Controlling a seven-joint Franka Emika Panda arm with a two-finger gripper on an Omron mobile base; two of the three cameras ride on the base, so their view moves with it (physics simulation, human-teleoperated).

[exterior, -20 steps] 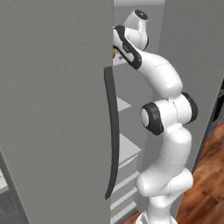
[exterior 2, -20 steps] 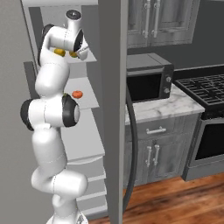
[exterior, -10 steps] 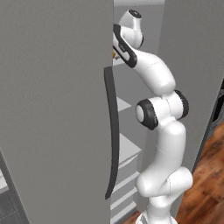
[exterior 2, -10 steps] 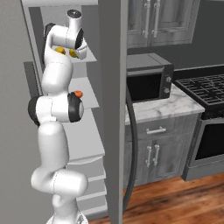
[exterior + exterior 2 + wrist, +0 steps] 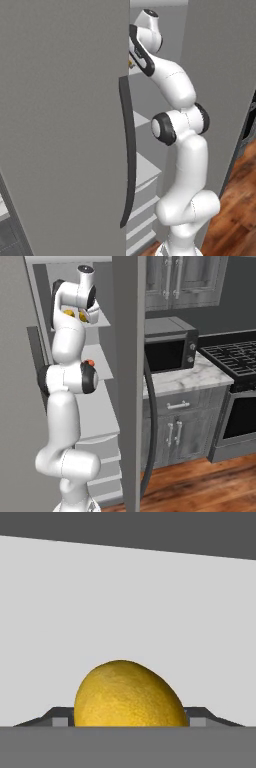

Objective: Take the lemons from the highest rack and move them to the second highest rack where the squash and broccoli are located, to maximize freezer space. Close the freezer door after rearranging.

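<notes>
The arm reaches up into the open freezer, its hand at the top rack (image 5: 102, 321). In the hand view a lemon (image 5: 129, 694) sits between the two fingertips (image 5: 59, 718) of the gripper (image 5: 129, 721), one dark tip showing on each side of it; whether they press on it I cannot tell. From the right base view, two lemons (image 5: 70, 314) lie on the top rack beside the hand. A small red thing (image 5: 91, 362) sits on the rack below.

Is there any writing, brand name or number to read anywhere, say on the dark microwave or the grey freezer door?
None can be read. The dark microwave, the grey freezer door, the black stove and the yellow lemon carry no legible text, and neither does the white robot arm.
</notes>
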